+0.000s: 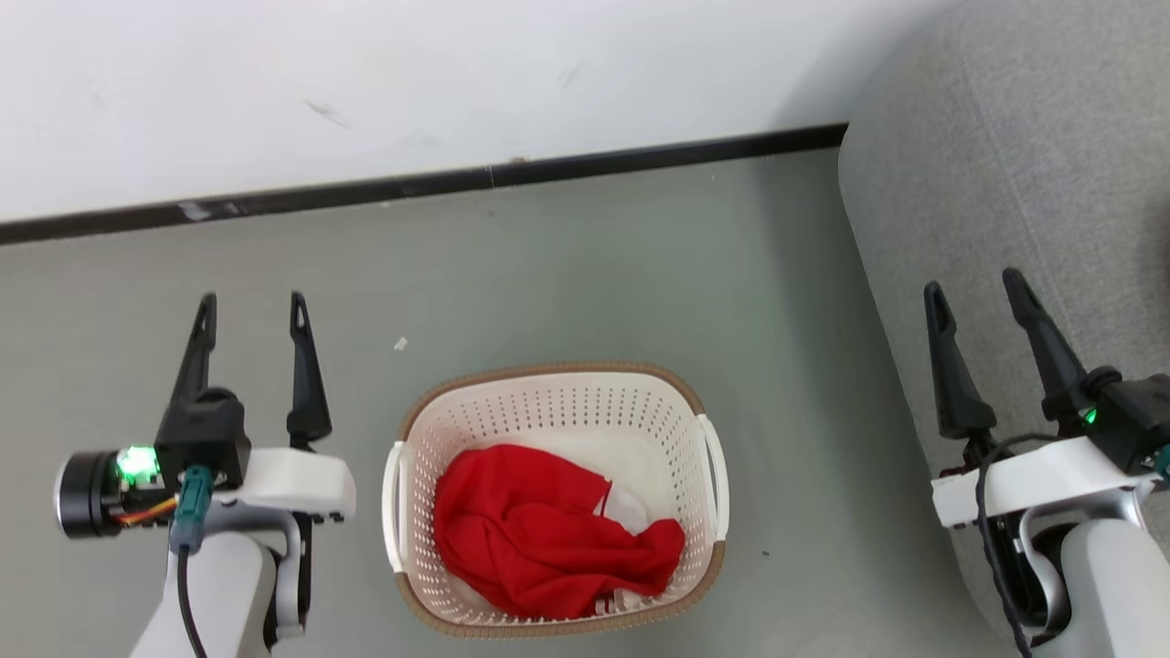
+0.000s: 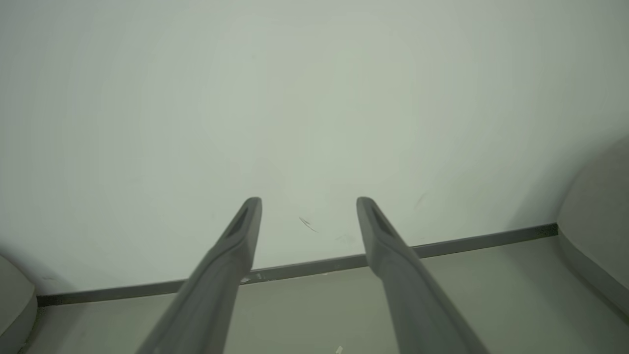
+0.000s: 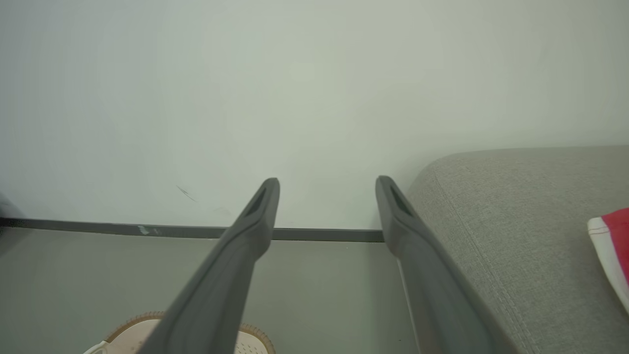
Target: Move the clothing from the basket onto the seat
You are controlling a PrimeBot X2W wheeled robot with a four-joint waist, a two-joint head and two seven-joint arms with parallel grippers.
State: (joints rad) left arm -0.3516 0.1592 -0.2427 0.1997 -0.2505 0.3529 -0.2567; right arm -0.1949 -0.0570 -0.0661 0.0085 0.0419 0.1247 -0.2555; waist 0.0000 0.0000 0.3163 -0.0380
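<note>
The left end effector (image 1: 253, 300) hovers over the grey floor (image 1: 594, 265) to the left of the laundry basket (image 1: 548, 375), with its two dark fingers set apart and gripping nothing. The right end effector (image 1: 972, 283) sits above the near edge of the grey sofa (image 1: 1005, 183), its fingers likewise apart and empty. The cream-white perforated basket stands on the floor between the two arms, near the sofa. A bundle of red clothing (image 1: 539, 539) lies crumpled inside the basket. In the right wrist view, a red garment edge with white trim (image 3: 612, 250) rests on the sofa. A dark baseboard (image 1: 457, 180) runs along the foot of the white wall (image 1: 457, 73).
</note>
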